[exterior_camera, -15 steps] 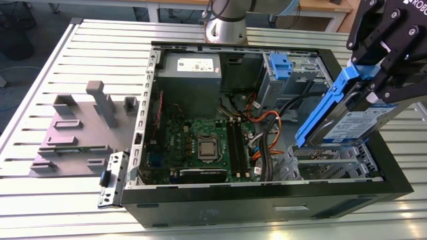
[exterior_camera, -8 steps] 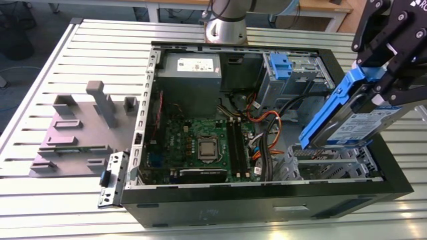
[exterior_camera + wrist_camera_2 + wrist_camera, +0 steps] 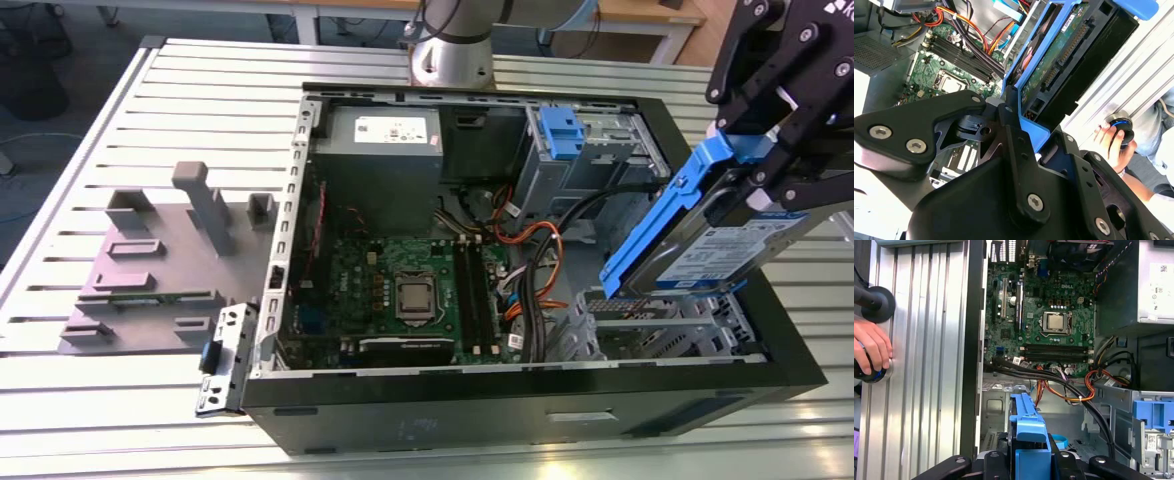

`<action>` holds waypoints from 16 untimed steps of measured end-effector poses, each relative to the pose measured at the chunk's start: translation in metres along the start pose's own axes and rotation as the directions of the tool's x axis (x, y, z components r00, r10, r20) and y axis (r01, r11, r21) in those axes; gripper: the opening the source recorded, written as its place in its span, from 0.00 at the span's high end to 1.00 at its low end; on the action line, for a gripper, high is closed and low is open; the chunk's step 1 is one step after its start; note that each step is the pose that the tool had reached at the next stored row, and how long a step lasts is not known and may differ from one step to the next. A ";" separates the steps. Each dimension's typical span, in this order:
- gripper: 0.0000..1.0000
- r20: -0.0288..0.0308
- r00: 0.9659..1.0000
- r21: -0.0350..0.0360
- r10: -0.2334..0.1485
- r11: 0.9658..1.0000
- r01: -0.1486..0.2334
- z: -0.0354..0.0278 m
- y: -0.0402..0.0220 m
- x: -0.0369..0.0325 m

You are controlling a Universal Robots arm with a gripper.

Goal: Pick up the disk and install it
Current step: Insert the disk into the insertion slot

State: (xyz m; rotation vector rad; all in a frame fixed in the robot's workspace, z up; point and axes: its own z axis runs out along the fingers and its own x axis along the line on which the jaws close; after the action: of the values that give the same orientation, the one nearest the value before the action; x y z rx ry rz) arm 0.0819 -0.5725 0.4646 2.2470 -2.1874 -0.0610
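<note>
The exterior camera stands high, looking obliquely down on the whole open black metal computer case [image 3: 534, 400] on the ribbed aluminium counter [image 3: 200, 90]. Both wrist cameras ride close behind my tool [image 3: 754, 175]: the first faces straight down into the case, the second slants past the linkage. All three share the green motherboard [image 3: 400, 290].
</note>
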 end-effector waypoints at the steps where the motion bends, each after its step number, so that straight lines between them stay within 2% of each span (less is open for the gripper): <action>1: 0.63 0.000 1.000 0.000 0.000 1.000 0.000 0.0002 0.0000 0.0000; 6: 0.63 0.001 1.000 0.000 0.000 1.000 0.000 0.0015 -0.0001 0.0001; 8: 0.63 0.005 1.000 0.000 0.000 1.000 0.000 0.0022 -0.0001 0.0002; 12: 0.63 0.019 1.000 0.001 -0.001 1.000 0.001 0.0038 -0.0001 0.0004; 16: 0.63 0.021 1.000 0.000 -0.001 1.000 0.001 0.0052 -0.0013 0.0016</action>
State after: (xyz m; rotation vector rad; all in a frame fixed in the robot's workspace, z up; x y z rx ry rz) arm 0.0830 -0.5739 0.4593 2.2580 -2.1971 -0.0850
